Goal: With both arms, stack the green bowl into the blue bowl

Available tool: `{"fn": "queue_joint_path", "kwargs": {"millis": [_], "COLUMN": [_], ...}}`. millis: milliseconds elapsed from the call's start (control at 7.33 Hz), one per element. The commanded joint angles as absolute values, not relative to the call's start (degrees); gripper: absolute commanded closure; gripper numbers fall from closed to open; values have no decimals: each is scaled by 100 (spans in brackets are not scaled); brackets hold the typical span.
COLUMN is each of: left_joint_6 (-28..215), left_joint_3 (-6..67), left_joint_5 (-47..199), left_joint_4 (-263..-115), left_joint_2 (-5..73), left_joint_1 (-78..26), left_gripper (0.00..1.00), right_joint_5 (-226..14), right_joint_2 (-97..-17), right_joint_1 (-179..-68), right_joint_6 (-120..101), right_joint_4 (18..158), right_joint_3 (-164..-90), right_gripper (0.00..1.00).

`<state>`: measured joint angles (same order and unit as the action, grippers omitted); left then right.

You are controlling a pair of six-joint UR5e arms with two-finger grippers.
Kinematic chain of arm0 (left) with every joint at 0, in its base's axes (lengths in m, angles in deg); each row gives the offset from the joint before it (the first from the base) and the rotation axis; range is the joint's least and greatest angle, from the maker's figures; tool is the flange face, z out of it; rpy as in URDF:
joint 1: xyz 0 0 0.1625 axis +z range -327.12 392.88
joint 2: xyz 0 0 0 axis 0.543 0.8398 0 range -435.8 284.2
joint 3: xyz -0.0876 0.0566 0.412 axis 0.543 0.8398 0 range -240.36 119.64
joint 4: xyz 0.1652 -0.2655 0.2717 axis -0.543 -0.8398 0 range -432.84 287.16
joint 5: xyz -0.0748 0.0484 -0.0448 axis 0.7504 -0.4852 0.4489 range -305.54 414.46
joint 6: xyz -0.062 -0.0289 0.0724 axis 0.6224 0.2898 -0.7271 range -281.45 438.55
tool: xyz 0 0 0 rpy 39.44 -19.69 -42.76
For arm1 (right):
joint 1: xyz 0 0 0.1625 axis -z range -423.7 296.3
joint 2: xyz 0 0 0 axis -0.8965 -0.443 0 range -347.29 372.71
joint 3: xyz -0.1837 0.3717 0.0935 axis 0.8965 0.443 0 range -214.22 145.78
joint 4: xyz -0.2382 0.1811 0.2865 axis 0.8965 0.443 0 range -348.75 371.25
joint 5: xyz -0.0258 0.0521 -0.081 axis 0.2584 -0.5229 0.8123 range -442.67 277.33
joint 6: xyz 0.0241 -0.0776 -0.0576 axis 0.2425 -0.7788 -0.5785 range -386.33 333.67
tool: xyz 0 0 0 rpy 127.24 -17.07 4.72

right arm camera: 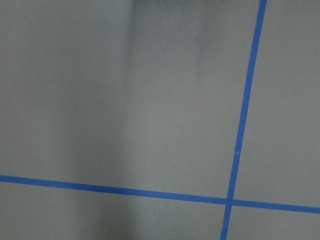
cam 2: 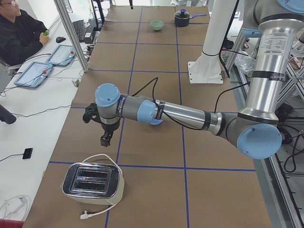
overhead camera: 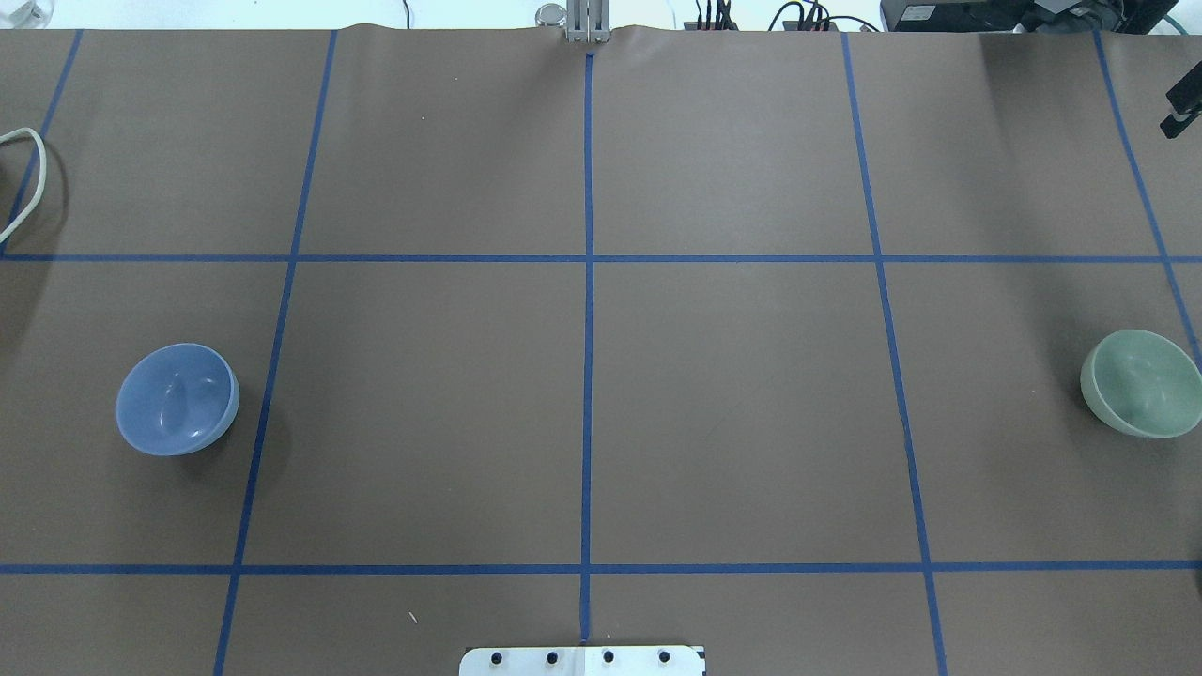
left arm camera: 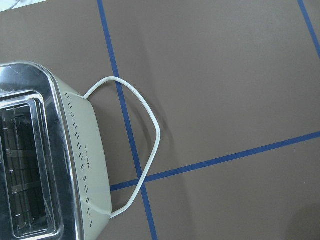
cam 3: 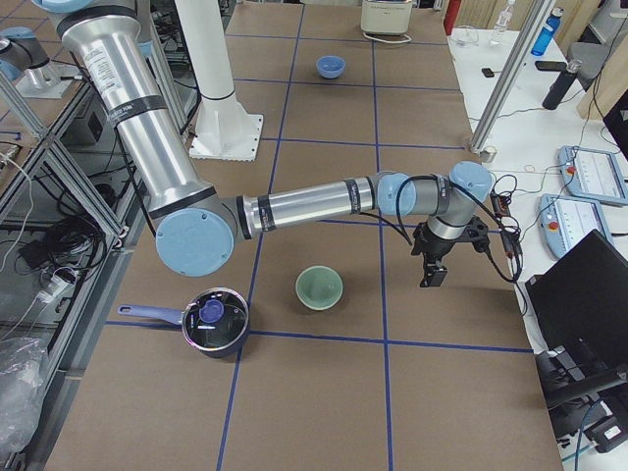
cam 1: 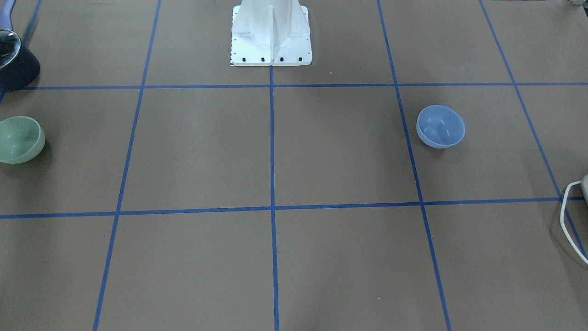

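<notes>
The green bowl (overhead camera: 1141, 382) stands upright and empty at the table's far right in the overhead view, and shows at the left edge of the front view (cam 1: 19, 139) and in the right side view (cam 3: 319, 287). The blue bowl (overhead camera: 177, 399) stands upright and empty on the table's left, also in the front view (cam 1: 440, 126). My left gripper (cam 2: 105, 140) hangs above the table beyond the blue bowl, near the toaster. My right gripper (cam 3: 432, 277) hangs above the table beside the green bowl, on the operators' side. I cannot tell whether either is open or shut.
A chrome and cream toaster (cam 2: 92, 183) with a white cord (left arm camera: 145, 150) stands at the table's left end. A dark pot with a lid (cam 3: 214, 322) stands near the green bowl. The white base mount (cam 1: 271, 37) is at the robot's edge. An operator (cam 2: 19, 33) sits beside the table.
</notes>
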<state>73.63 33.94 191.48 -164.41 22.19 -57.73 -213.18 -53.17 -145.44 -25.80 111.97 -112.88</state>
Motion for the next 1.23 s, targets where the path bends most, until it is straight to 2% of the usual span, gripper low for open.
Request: {"fn": "queue_joint_path", "kwargs": {"millis": [0, 818, 1091], "left_joint_6": [7363, 7381, 7790], "left_joint_3": [3385, 3552, 3683], "left_joint_5": [19148, 19209, 19192], "left_joint_4": [-16442, -16389, -16292], "left_joint_2": [2220, 2142, 2080], "left_joint_1": [-5773, -5773, -5634], "left_gripper": [2, 2, 2], "right_joint_5": [-21327, -21336, -21371], "right_joint_2": [-5321, -5461, -5706], "right_joint_1": [-14579, -14676, -14685], "right_joint_6": [-2580, -2615, -2589], "right_joint_4": [11206, 11197, 11206], "right_joint_3": [-11280, -11315, -11646], "right_gripper": [0, 0, 0]}}
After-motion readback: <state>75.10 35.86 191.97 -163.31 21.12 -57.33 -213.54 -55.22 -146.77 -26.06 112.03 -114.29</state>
